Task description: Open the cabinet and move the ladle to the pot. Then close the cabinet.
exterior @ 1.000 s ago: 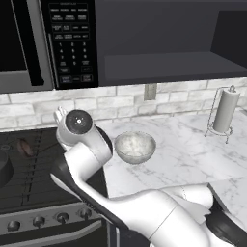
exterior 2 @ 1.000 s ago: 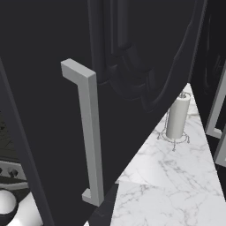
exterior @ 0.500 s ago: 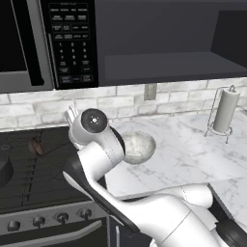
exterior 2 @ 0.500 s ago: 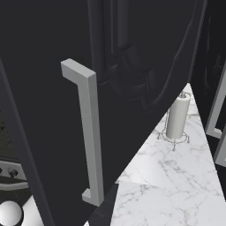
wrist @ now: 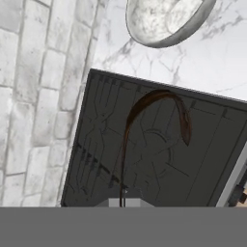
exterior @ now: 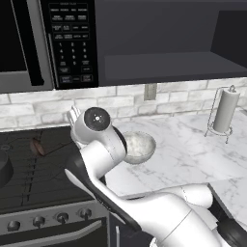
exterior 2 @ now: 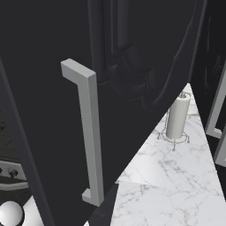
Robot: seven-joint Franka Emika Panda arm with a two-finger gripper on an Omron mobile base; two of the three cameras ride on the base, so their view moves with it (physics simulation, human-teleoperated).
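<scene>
The cabinet (exterior: pixel 164 65) above the counter stands open, its dark shelf bare. Its door (exterior 2: pixel 141 66) swings out close to the right base camera, silver bar handle (exterior 2: pixel 89 132) facing me. My gripper (wrist: pixel 124 198) is shut on the ladle's thin handle. The ladle (wrist: pixel 181 120) hangs over the black stove, its brownish cup (exterior: pixel 37 146) seen left of my arm. A dark rounded edge of the pot (exterior: pixel 3 170) shows at the far left of the stove, cut off by the frame.
A pale speckled bowl (exterior: pixel 139 146) sits on the marble counter just right of the stove (exterior: pixel 43 173). A paper towel holder (exterior: pixel 225 112) stands at the back right. The black microwave (exterior: pixel 48 43) hangs above the stove.
My arm's upper joint has swung a little to the right. The ladle's cup has drifted slightly right over the stove. The cabinet door has stayed open.
</scene>
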